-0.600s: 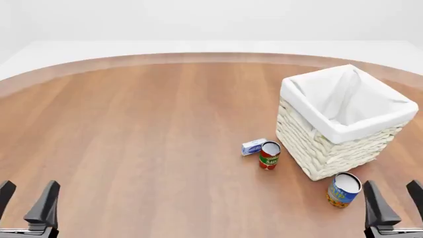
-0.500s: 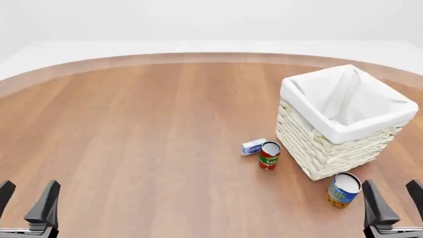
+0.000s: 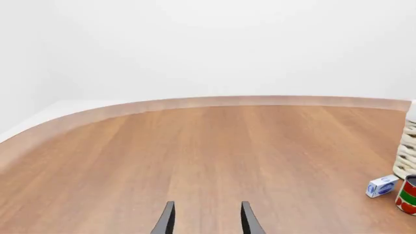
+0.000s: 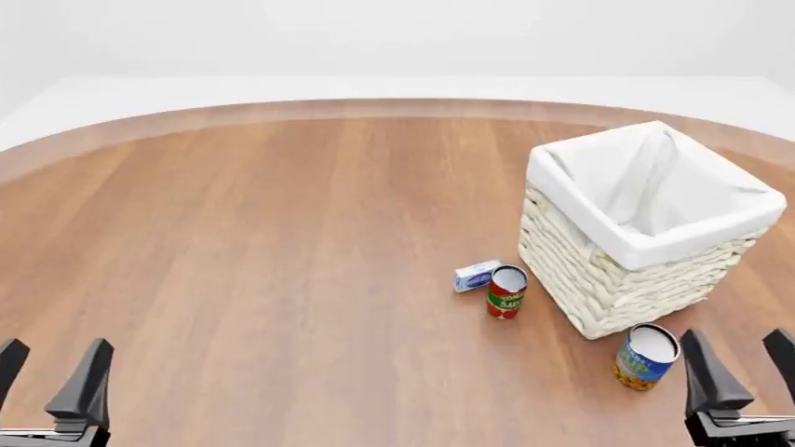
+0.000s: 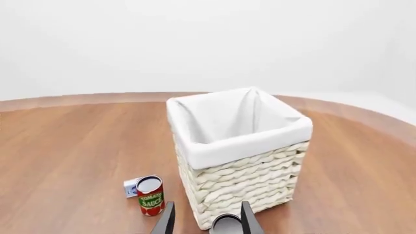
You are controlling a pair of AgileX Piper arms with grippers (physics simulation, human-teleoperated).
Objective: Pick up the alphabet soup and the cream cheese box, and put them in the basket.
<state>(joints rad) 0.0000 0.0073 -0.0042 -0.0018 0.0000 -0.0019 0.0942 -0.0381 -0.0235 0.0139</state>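
Observation:
The alphabet soup stands upright just in front of the basket's near corner; its pale top shows low between my right fingers in the right wrist view. The cream cheese box lies flat on the table left of the basket. My right gripper is open, close to the soup's right side and holding nothing. Far off at the near left edge, my left gripper is open and holds nothing.
A slim red and green can stands upright between the cream cheese box and the basket's left wall, almost touching the box. The round wooden table stretches bare to the left. The basket's edge shows in the left wrist view.
My right gripper has edged slightly forward beside the soup. The left gripper and all objects have stayed in place.

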